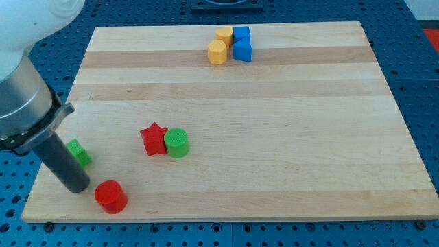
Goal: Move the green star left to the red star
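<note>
camera view | my tip (77, 187) beside green star (79, 152) | red star (153, 138) apart

Landmark: green cylinder (176, 143), standing on the wooden counter (274, 137), in its lower-left qtr.

- Red cylinder (110, 196): down and to the view's left of landmark, apart from it, near counter's bottom edge.
- Yellow blocks, 2 pcs: (217, 52) and (225, 36), far toward the view's top, slightly right of landmark. Touching each other.
- Blue blocks, 2 pcs: (242, 50) and (241, 33), just right of the yellow pair, touching it. All 4 form one tight cluster near counter's top edge.
</note>
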You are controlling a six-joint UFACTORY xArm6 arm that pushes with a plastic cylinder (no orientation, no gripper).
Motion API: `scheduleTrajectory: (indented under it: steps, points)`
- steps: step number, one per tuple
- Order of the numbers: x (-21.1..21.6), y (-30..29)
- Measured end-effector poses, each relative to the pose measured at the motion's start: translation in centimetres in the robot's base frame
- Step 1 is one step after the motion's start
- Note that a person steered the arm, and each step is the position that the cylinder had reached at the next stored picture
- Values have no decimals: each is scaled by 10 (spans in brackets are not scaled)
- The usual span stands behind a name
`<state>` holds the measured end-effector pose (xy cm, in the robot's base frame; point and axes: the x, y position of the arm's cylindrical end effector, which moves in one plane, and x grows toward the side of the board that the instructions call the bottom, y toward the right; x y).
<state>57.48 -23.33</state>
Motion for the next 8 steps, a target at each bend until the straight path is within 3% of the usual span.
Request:
scheduleTrajectory:
  steps: [3,8]
  points:
    - [-18,-48]
    - [-60,-1]
